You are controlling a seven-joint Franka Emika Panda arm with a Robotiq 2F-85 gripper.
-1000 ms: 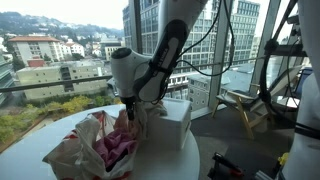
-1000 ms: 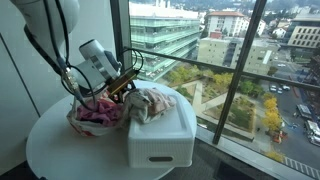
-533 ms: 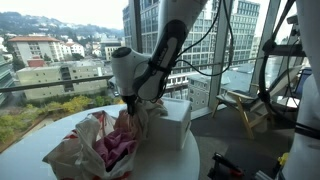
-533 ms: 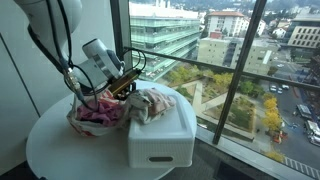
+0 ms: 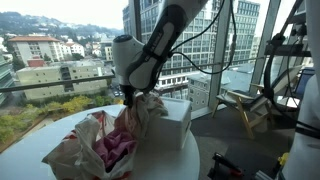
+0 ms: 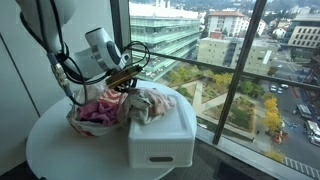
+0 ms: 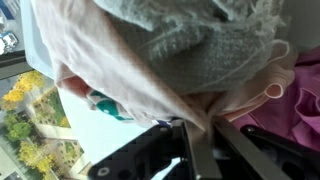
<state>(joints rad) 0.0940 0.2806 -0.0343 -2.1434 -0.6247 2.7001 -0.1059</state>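
In an exterior view, my gripper [image 5: 134, 97] hangs over the far edge of the pink laundry heap [image 5: 108, 150]. A pale pink cloth [image 5: 143, 110] drapes from its tips toward the white bin [image 5: 178, 122] on the right. I judge the step in hand to be the lift: the cloth is pinched and partly raised, with its lower end down among the other laundry. A further move calls for height, so that the hem clears the heap and the bin's edge without dragging its neighbours along.

In an exterior view looking out through the glass, the gripper [image 6: 127, 82] sits between the heap on the left and the bin on the right. The cloth it carries runs onto a bundle lying on the bin's top. Where one piece ends and the next begins, I can't tell from here.

In the wrist view the fingers meet tight on a fold of the pale pink cloth, so I call it gripped. A grey-green knit [image 7: 205, 40] bunches above the fold and magenta fabric [image 7: 300, 110] lies to the right. A small teal thing [image 7: 110, 105] peeks out beneath, too blurred to name.

Everything stands on a round white table [image 6: 50, 150], smooth and bare at its near edge. It sits hard against a floor-to-ceiling window wall [image 6: 230, 60], with city blocks and autumn trees far below. A wooden chair [image 5: 240, 105] stands on the far right
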